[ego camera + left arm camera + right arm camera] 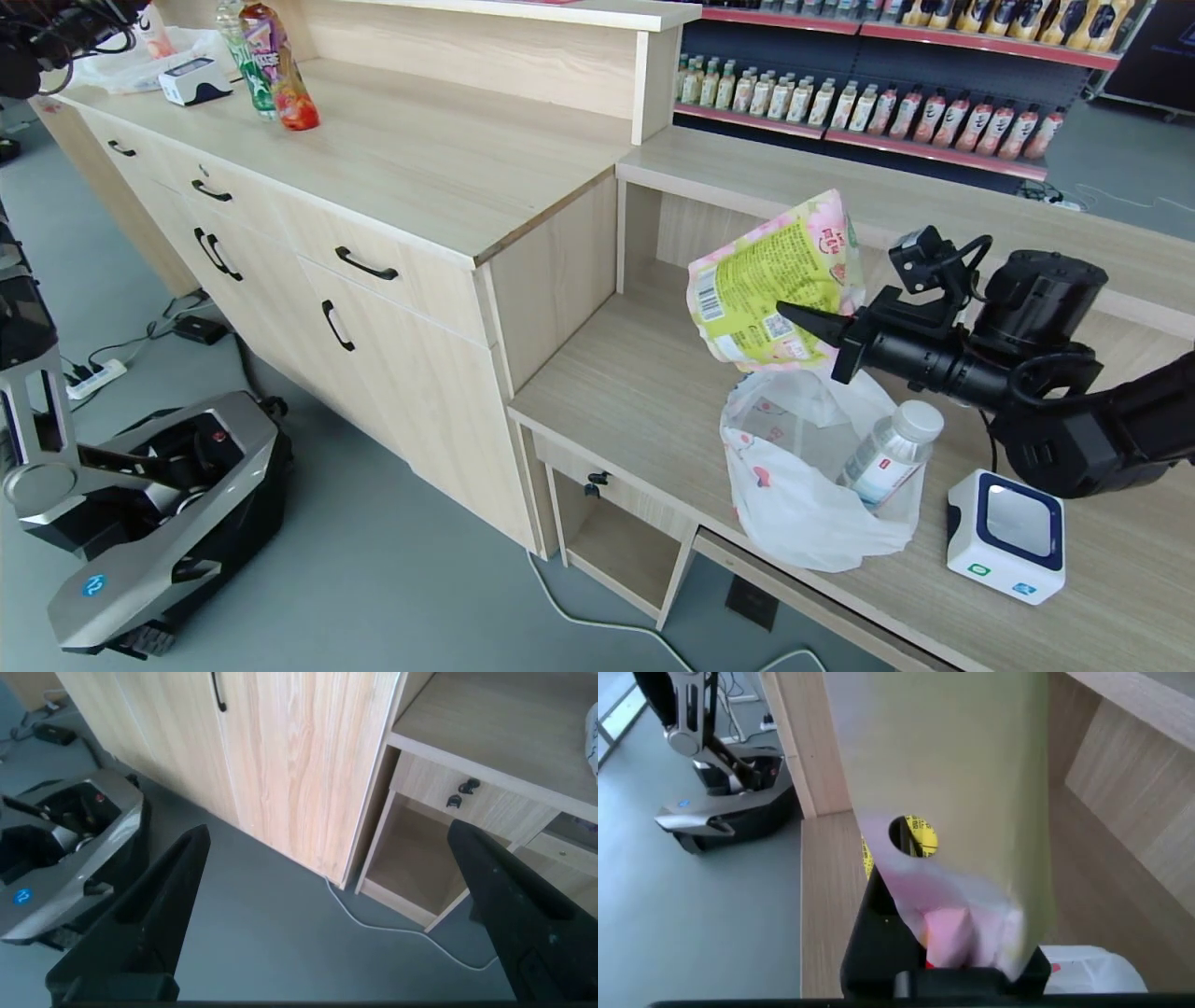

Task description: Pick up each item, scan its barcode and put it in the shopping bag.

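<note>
Our right gripper [798,317] tight around the snack pouch [770,271] above the bag [794,476], our left gripper [327,831] wide apart.

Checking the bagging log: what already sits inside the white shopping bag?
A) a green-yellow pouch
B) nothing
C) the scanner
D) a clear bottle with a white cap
D: the capped bottle leans inside the shopping bag; the right gripper holds the pouch above it.

The right arm [1046,373] is matte black, with tapered jaws and looped cables [1050,369].
</note>
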Robot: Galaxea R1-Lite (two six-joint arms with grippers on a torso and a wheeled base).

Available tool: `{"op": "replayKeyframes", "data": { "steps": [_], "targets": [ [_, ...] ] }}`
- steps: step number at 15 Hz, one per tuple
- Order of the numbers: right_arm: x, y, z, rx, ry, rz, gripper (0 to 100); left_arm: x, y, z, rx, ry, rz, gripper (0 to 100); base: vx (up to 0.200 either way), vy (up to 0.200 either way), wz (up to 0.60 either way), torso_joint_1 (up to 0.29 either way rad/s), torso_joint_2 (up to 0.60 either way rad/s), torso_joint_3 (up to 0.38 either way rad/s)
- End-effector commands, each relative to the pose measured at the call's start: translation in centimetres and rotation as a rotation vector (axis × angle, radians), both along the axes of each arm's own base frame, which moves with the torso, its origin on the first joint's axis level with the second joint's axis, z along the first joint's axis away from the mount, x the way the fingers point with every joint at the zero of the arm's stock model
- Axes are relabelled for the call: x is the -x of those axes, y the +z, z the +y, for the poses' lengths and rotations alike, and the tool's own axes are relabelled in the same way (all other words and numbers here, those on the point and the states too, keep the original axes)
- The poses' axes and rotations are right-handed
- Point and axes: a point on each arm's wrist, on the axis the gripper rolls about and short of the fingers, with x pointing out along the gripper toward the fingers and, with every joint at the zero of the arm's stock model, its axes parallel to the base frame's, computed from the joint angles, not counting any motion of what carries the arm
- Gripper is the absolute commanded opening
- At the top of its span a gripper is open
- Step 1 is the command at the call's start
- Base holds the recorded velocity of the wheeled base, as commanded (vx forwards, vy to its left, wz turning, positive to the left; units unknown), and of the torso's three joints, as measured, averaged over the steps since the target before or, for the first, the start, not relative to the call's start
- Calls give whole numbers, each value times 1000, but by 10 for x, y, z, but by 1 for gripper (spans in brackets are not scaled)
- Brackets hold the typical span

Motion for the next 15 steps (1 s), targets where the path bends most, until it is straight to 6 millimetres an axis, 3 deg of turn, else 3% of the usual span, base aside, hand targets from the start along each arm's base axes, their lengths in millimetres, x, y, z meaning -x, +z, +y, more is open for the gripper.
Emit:
{"op": "replayKeyframes", "data": {
  "steps": [1,8,15],
  "targets": [
    [2,-9,1,10,2,40,0,0,0,0,1,-1,0,100,0,0,0,0,0,0],
    [13,-44,-18,94,-48,110,0,0,0,0,1,1,0,100,0,0,0,0,0,0],
    [20,-62,-29,127,-73,167,0,0,0,0,1,1,0,100,0,0,0,0,0,0]
  ]
}}
